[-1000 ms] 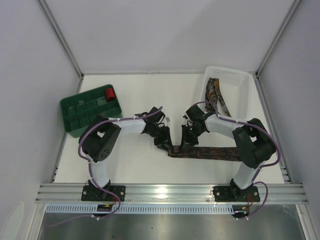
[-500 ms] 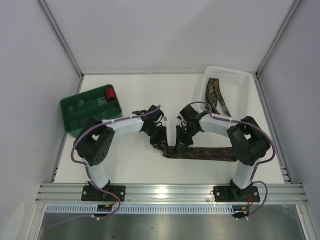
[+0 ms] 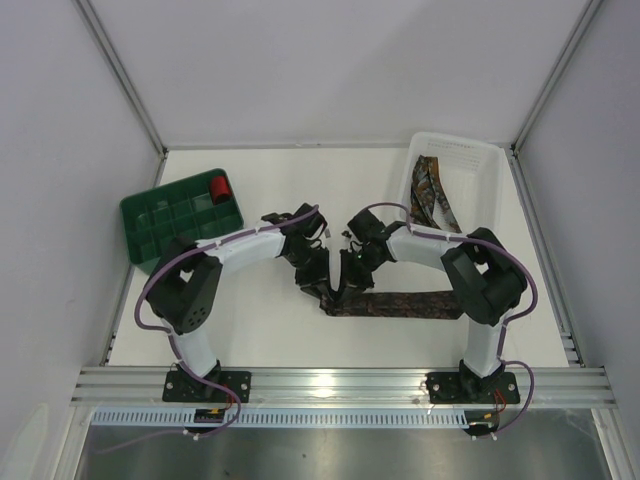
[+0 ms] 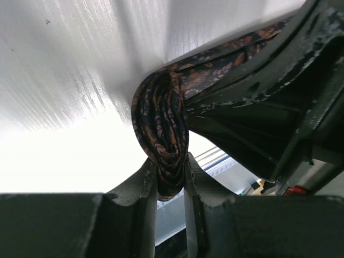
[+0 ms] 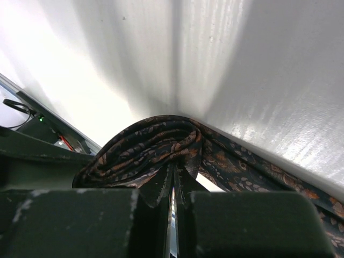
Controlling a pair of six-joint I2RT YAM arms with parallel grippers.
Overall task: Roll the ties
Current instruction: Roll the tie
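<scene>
Lying flat on the table (image 3: 300,190) at 6 o'clock of its middle, the tie (image 3: 410,304) stretches from the right arm's elbow at 3 o'clock to its 9 o'clock end, where both grippers meet over it. The top view shows only a dark cluster of fingers there, and the grip of neither can be read from it.

The wrist views show more. From the left wrist, the tie (image 4: 164,134) appears as a tight coil of several layers seen edge-on. The left gripper (image 4: 171,172) is clenched on its lower edge, with fingers (image 4: 142,188) pressing the cloth from either side. The right arm's dark body fills 3 o'clock of that view.

From the right wrist, the tie (image 5: 150,148) is a folded hump with its flat tail leaving toward 4 o'clock. The right gripper (image 5: 173,185) presses against the hump's underside, its jaws shut with no cloth seen between them.

Only the top view shows the rest. A second tie (image 3: 432,195) lies crumpled in a clear bin (image 3: 485,190) at 2 o'clock. A green tray (image 3: 160,235) sits at 10 o'clock, with a red roll (image 3: 219,186) in a far compartment and the left arm's elbow at its near edge.
</scene>
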